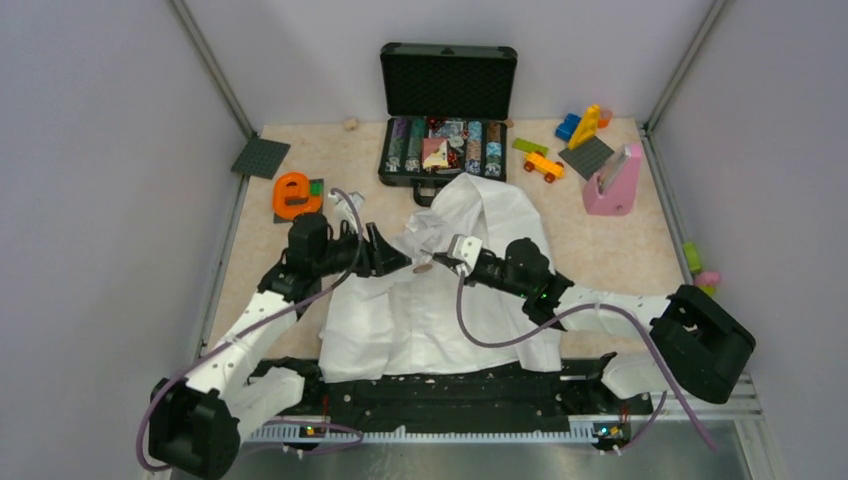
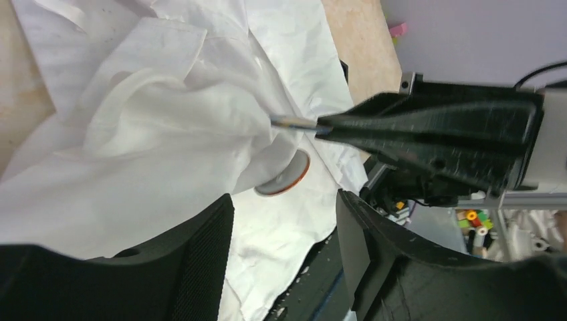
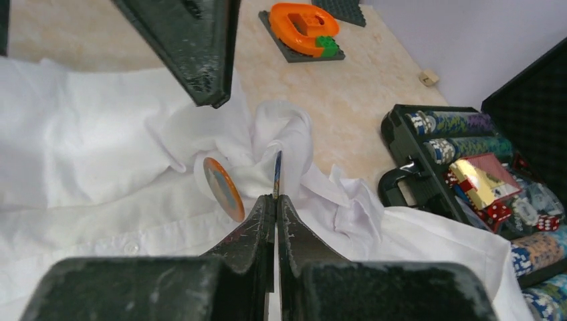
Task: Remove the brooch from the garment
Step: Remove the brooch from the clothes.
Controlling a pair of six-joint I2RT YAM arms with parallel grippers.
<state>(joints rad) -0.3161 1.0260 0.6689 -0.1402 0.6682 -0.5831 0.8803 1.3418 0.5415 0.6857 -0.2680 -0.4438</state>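
Note:
A white shirt lies crumpled mid-table. The brooch, a small disc with an orange rim and grey face, hangs at a bunched fold; it also shows as the brooch and the brooch. My right gripper is shut on a thin flat piece that sticks out of the fold just right of the brooch. I cannot tell what that piece is. My left gripper is open just short of the brooch, nothing between its fingers. The two grippers face each other, right gripper opposite left gripper.
An open black case of poker chips stands just behind the shirt. An orange toy on a dark plate sits to the left. A pink block and toy bricks lie at the back right.

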